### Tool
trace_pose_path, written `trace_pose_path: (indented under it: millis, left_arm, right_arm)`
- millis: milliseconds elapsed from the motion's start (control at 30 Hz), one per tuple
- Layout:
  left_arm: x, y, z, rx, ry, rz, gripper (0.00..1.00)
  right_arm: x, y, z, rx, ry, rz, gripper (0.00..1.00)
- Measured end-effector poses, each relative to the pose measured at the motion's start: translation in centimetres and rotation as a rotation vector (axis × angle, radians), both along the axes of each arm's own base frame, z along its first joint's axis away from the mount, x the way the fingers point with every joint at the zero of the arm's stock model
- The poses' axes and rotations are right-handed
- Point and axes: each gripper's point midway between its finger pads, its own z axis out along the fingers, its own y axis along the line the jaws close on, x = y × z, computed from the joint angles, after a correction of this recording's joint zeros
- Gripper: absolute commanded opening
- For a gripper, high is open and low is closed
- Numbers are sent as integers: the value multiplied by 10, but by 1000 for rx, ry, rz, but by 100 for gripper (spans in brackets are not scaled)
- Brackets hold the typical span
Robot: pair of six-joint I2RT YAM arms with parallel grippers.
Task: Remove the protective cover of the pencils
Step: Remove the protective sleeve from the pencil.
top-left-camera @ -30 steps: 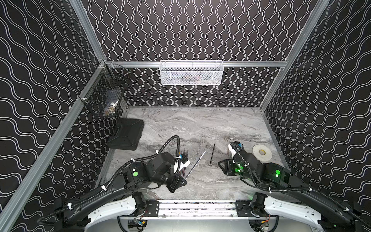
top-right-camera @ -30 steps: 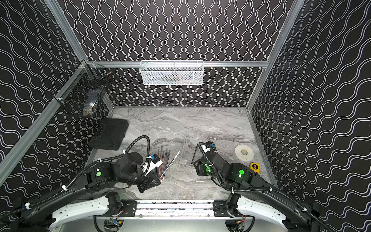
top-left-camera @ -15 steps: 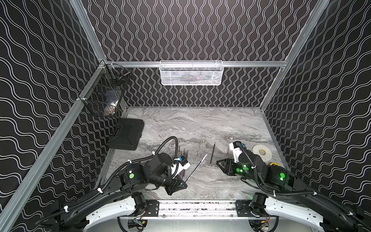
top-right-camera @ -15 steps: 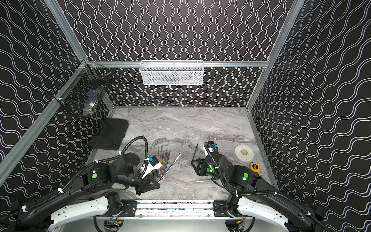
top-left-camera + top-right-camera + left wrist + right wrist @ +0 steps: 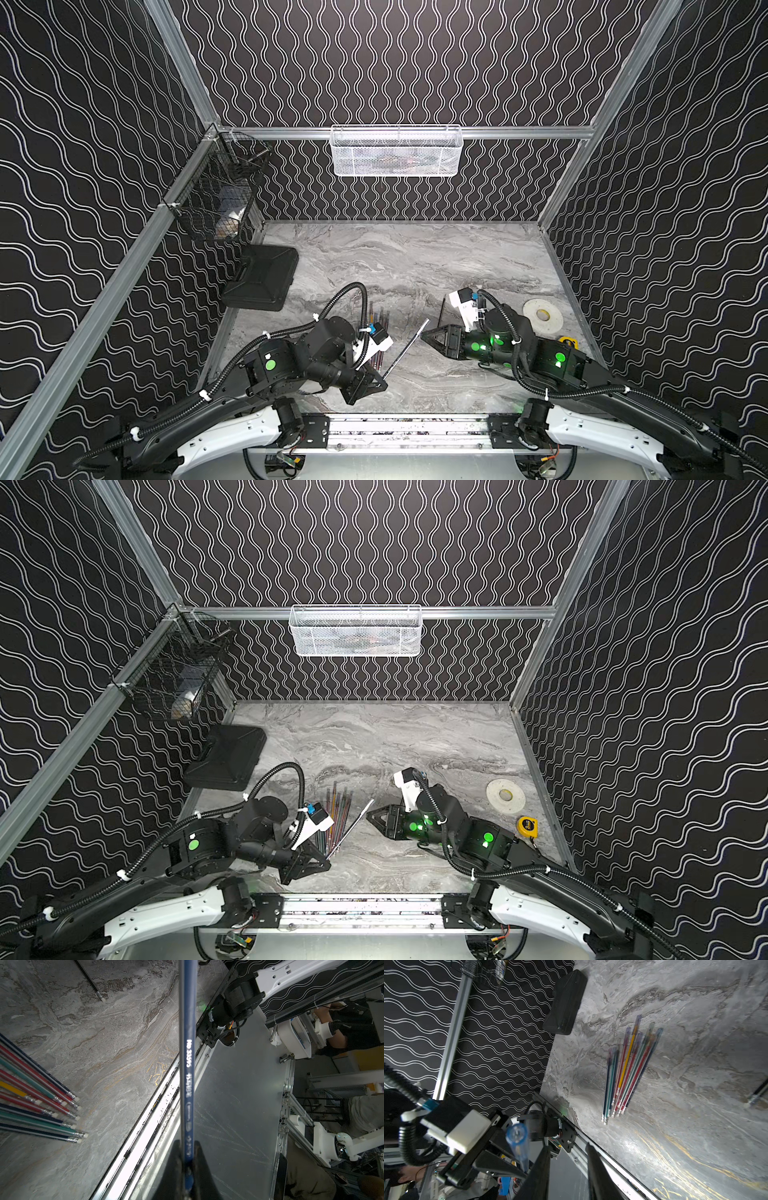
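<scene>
- The blue pencil [image 5: 188,1064], pinched in the left gripper [image 5: 187,1144], runs straight ahead of the fingertips and off the picture's edge. Its far end is cut off.
- Its blue cover [image 5: 518,1142], just beside the right gripper [image 5: 568,1147], is blurred. The shaft below it is lost behind dark fingers.
- The pencils [image 5: 37,1105] lie to one side of the left gripper. Only their eraser ends show, and the rest is cropped.
- A lone dark pencil [image 5: 757,1093], off to the right gripper's other side, is blurred and cut by the edge.
- The white mesh basket [image 5: 397,151] hangs far ahead of both grippers, and its contents are too blurred to name.
</scene>
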Motion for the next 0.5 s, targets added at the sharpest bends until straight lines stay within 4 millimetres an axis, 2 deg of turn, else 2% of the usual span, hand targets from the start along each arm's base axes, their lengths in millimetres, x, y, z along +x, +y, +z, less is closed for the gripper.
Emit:
trace_pose_path:
  millis: [267,500]
  left_arm:
    - [3,1,0,3,-10,15,0]
    - [4,2,2,-3,-14,19,0]
  right_arm:
    - [-7,5,19,90,-16,41,30]
    - [-9,6,24,119,-14,52,31]
